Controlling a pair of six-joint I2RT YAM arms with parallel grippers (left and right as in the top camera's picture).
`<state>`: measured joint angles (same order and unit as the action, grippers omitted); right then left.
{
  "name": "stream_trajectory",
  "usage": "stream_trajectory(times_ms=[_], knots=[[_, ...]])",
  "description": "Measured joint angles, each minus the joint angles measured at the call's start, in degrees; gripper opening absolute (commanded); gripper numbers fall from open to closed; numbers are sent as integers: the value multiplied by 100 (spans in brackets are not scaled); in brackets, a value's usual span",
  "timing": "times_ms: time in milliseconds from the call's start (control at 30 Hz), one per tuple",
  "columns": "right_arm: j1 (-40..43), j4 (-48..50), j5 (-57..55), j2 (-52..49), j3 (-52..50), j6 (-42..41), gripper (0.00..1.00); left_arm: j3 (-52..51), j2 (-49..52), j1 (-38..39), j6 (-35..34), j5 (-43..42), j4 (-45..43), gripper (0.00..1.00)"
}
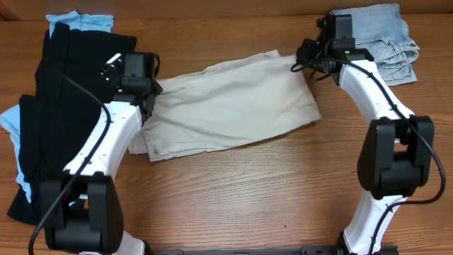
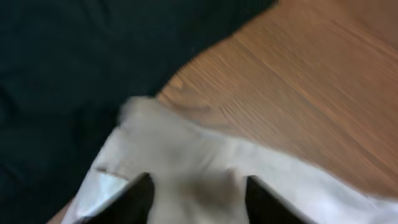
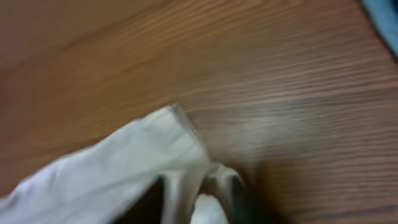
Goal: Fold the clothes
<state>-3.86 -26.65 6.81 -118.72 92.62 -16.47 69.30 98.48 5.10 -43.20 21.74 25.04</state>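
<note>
The beige shorts (image 1: 233, 106) lie flattened across the middle of the wooden table, waistband end to the left. My left gripper (image 1: 146, 95) is at their left end. In the left wrist view its fingers (image 2: 199, 199) are spread apart over the beige cloth (image 2: 205, 155), open. My right gripper (image 1: 306, 60) is at the shorts' upper right corner. In the right wrist view its fingers (image 3: 199, 196) are opening around a bunched corner of the beige cloth (image 3: 124, 162), lifted slightly off the wood.
A black garment (image 1: 49, 106) lies along the left side, over light-blue cloth (image 1: 81, 20); it also shows in the left wrist view (image 2: 74, 50). Folded light-blue denim jeans (image 1: 386, 35) sit at the back right. Bare wooden table (image 1: 248, 191) runs along the front.
</note>
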Motion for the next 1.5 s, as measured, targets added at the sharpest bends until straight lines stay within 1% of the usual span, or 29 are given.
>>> stream_trajectory(times_ms=[33,133,200,367,433,500,567,633,767,967,1067,1167,1200,1233,1300,1333,1367,1500], knots=[[17,7,-35,-31,0,31,100,-9,35,-35,24,70,-96,100],[74,-96,-166,-66,2,173,100,-17,59,-116,94,219,-249,100],[87,-258,-195,-66,7,221,100,4,59,-184,162,254,-164,100],[160,-1023,-205,-66,13,444,100,446,66,-398,415,-11,988,100],[197,-1338,-181,-66,15,660,97,772,68,-496,621,-289,1556,100],[205,-1541,-164,-66,15,896,91,1029,66,-557,841,-538,1956,100],[190,-1670,-149,-68,15,1097,82,1187,66,-592,1078,-743,2223,100],[144,-1690,-125,-79,13,1246,77,1231,66,-595,1272,-901,2402,100],[17,-1665,-105,-83,-92,1357,75,1231,66,-595,1497,-1071,2647,100],[-79,-1641,87,-94,-505,1349,72,1231,66,-595,1624,-1172,2691,100],[-74,-1604,146,-116,-688,1346,68,1231,66,-595,1644,-1196,2702,100],[-74,-1593,181,-138,-828,1360,59,1231,66,-595,1644,-1215,2715,100],[-72,-1578,184,-146,-863,1353,53,1231,66,-595,1644,-1215,2715,100],[-72,-1556,175,-146,-879,1344,46,1231,66,-595,1644,-1215,2715,100],[-66,-1537,190,-146,-898,1314,26,1231,66,-595,1644,-1217,2717,100],[-63,-1550,197,-146,-920,1290,9,1231,66,-595,1644,-1220,2726,100],[-61,-1580,221,-146,-940,1250,4,1231,66,-595,1644,-1224,2736,100],[-48,-1814,343,-146,-949,785,4,1231,66,-595,1644,-1237,2771,100]])
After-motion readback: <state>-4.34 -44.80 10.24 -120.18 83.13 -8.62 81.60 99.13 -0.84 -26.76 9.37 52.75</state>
